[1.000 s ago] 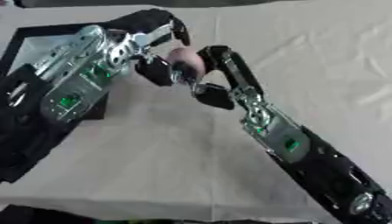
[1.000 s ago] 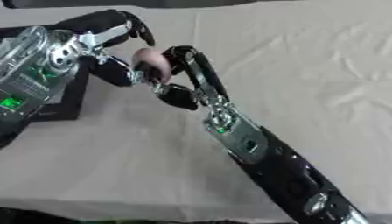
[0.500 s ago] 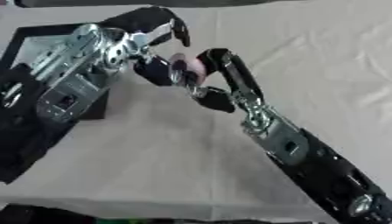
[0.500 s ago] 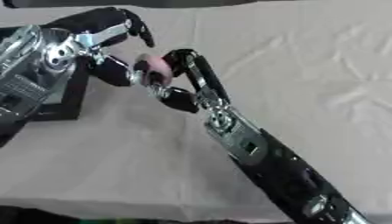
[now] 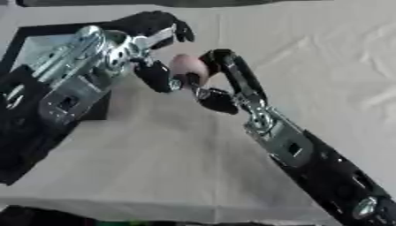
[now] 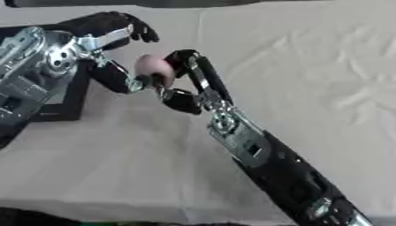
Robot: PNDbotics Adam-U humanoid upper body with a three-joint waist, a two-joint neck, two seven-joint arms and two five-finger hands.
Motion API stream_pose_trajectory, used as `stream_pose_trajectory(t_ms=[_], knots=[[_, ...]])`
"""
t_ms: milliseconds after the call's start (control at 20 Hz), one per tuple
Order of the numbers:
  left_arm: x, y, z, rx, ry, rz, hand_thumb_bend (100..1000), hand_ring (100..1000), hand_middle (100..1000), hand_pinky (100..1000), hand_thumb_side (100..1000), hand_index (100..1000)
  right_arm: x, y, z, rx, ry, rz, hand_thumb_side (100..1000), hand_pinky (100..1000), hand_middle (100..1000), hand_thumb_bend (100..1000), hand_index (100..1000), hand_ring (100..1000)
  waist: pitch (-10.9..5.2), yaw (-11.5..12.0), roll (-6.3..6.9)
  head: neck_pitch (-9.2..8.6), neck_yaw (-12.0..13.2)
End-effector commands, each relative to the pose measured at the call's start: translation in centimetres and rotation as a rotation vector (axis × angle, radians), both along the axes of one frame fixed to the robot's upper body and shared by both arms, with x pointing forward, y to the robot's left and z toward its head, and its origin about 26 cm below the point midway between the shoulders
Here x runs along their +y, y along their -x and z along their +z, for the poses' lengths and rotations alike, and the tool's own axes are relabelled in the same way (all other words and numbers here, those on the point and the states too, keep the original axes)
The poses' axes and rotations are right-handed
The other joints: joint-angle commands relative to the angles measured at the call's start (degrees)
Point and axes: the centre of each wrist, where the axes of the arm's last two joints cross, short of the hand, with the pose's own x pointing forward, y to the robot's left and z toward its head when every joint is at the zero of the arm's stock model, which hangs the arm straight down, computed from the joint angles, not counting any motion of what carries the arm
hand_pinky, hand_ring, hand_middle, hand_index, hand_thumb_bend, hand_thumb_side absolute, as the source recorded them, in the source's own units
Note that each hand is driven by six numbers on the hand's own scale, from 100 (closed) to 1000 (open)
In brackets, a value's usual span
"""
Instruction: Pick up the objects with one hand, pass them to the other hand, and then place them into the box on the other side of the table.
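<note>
pink object held between two robot hands above the tabletop

we see a small rounded pink object (image 5: 188,67) up off the tabletop (image 5: 325,57), sitting between the two robot hands at the left-centre of the view. we cannot make out more of it than its colour and shape. the right robot hand (image 5: 218,79) reaches up from the lower right, and its fingers (image 5: 232,70) curl around the right side of the pink object, pinching it. the left robot hand (image 5: 151,42) comes in from the left; its dark fingers (image 5: 158,76) are curled, one meeting the pink object's left side from below and others arched above it. whether the left robot hand grips the object we cannot tell. behind the left arm, at the left edge, lies a black box (image 5: 39,44) with a pale inside. the tabletop is covered in a creased white cloth.
</note>
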Motion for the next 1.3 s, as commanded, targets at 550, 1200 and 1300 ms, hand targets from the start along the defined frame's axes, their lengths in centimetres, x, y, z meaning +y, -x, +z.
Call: stream_pose_trajectory(t_ms=[550, 1200, 1300], knots=[[0.1, -0.6, 0.3, 0.106, 0.013, 0.130, 192, 865, 764, 857, 104, 784, 0.0, 0.2, 1.2, -0.077, 0.009, 0.032, 100, 601, 488, 100, 514, 589, -1.05, -0.1, -0.10, -0.46, 0.3], [-0.1, -1.0, -0.2, 0.161, 0.032, 0.098, 112, 810, 692, 831, 137, 682, 0.0, 0.3, 1.3, -0.090, 0.012, 0.040, 100, 598, 487, 100, 513, 588, -0.92, -0.2, -0.17, -0.21, 0.5], [-0.1, -1.0, -0.3, 0.158, 0.034, 0.096, 102, 777, 653, 811, 139, 637, 0.0, 0.3, 1.3, -0.089, 0.012, 0.041, 100, 598, 487, 100, 513, 588, -0.91, -0.2, -0.16, -0.26, 0.5]])
